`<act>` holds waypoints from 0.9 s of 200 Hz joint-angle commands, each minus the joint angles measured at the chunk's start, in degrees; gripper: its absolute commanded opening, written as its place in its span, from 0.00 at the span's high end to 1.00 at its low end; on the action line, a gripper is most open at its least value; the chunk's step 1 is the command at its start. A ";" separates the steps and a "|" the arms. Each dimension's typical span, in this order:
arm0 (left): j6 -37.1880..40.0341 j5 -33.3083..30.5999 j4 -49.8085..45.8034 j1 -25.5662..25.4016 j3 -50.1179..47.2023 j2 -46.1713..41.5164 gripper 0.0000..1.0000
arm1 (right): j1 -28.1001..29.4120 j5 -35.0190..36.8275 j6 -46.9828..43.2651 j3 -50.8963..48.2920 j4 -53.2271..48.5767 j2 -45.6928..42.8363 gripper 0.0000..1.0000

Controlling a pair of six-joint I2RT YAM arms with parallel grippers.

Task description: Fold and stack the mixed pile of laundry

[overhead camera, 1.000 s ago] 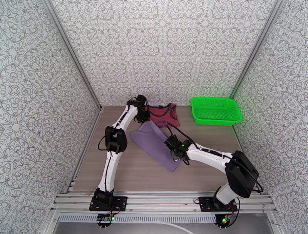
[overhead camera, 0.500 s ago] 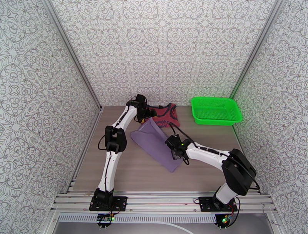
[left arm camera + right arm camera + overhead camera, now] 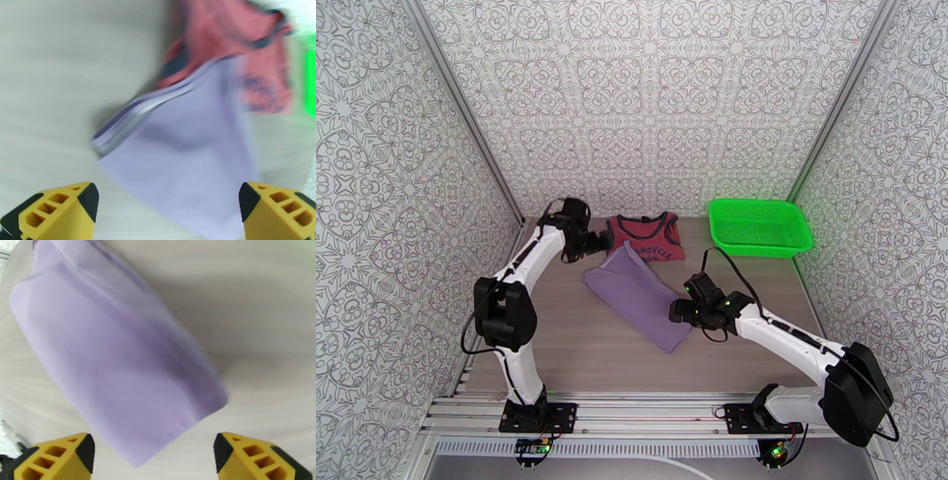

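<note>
Between your right gripper's [image 3: 154,451] parted jaws you are holding nothing: the lavender garment [image 3: 118,354] is lying folded on the table [image 3: 256,319] just ahead of the fingertips. Your left gripper [image 3: 169,201] is hovering with jaws wide apart too, that cloth's layered edge lying ahead of them and overlapping the dark red tank top [image 3: 233,35] beyond. You are likely working between folds on the lavender piece. Next you are probably needing both jaws pinching one end and carrying it over, keeping the layers aligned.
</note>
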 commanded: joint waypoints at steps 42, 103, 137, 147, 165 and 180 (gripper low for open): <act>-1.08 0.66 6.35 0.03 -0.39 8.33 0.01 | -0.17 -4.77 24.33 -9.60 14.74 2.03 0.27; -1.28 0.60 6.48 -3.20 -4.89 10.14 0.01 | 1.22 0.61 27.26 -7.01 9.51 6.10 0.26; -2.96 0.79 10.06 -4.78 -13.83 5.89 0.01 | 2.16 3.24 25.50 -2.86 5.93 10.98 0.27; -3.44 0.61 10.75 -5.18 -16.31 4.41 0.01 | 2.52 3.96 24.72 -1.59 4.58 12.07 0.28; -4.58 0.61 12.33 -6.18 -21.01 1.55 0.01 | 3.07 4.82 23.01 0.44 2.53 13.66 0.29; -5.85 0.53 13.66 -7.24 -24.69 -0.63 0.00 | 3.43 5.37 21.53 1.68 0.95 14.60 0.30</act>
